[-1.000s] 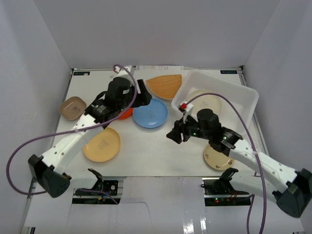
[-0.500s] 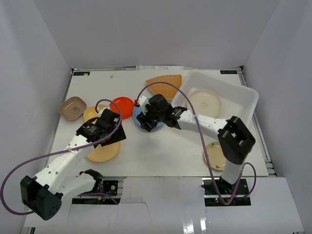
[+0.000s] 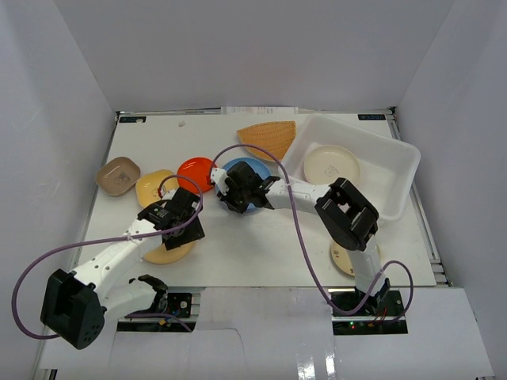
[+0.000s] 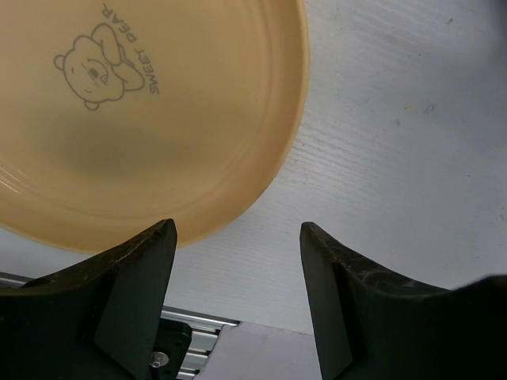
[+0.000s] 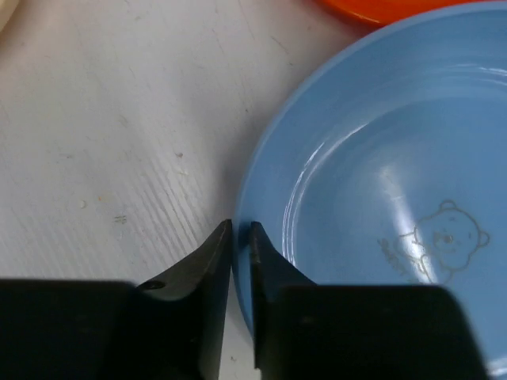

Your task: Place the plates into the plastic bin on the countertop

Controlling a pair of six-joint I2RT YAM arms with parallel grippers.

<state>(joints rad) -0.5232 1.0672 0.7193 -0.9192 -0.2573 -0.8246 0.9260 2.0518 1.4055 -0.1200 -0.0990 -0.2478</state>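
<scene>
My right gripper (image 3: 227, 196) (image 5: 241, 229) is shut on the near-left rim of the round blue plate (image 3: 247, 169) (image 5: 380, 198), which lies on the countertop (image 3: 261, 237). My left gripper (image 3: 190, 229) (image 4: 234, 229) stands open low over the countertop; its left finger (image 4: 135, 277) is at the rim of a tan-yellow plate (image 3: 165, 251) (image 4: 142, 119). The white plastic bin (image 3: 396, 170) at the back right holds a cream plate (image 3: 331, 164).
A red-orange plate (image 3: 196, 172) (image 5: 380, 6) lies just left of the blue one. Near it are a yellow plate (image 3: 152, 187) and a brown square plate (image 3: 119, 176). An orange fan-shaped plate (image 3: 269, 138) lies by the bin. Under the right arm lies a tan plate (image 3: 342, 259).
The right arm swung left from beside the bin to the blue plate and its jaws closed on the rim. The left arm pulled back from the red-orange plate to the tan-yellow plate.
</scene>
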